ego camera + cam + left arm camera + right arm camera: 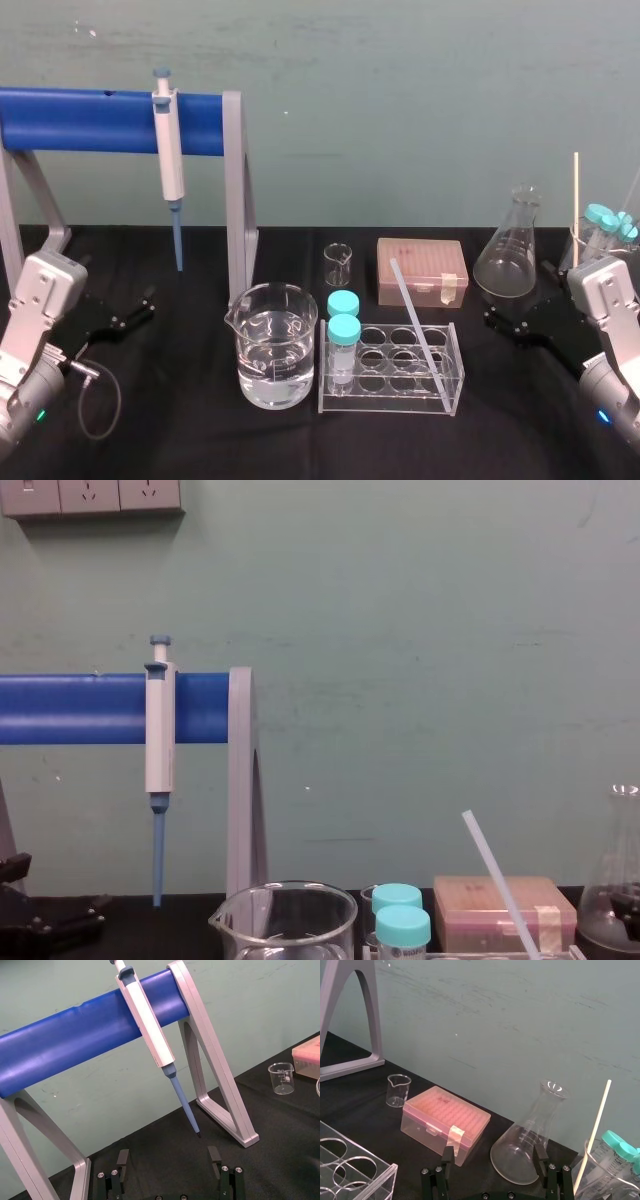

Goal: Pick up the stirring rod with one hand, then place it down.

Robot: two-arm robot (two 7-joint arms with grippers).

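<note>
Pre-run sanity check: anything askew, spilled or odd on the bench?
The stirring rod leans tilted in the clear tube rack, not lying flat. No spill visible. Left tool and right tool rest open at the sides.

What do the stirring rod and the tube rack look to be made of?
Stirring rod: translucent milky white with a dull finish, thin and straight. It could be frosted glass or plastic; can't tell which. Tube rack: clear flat panels with bright, sharp edges, likely acrylic.
</note>
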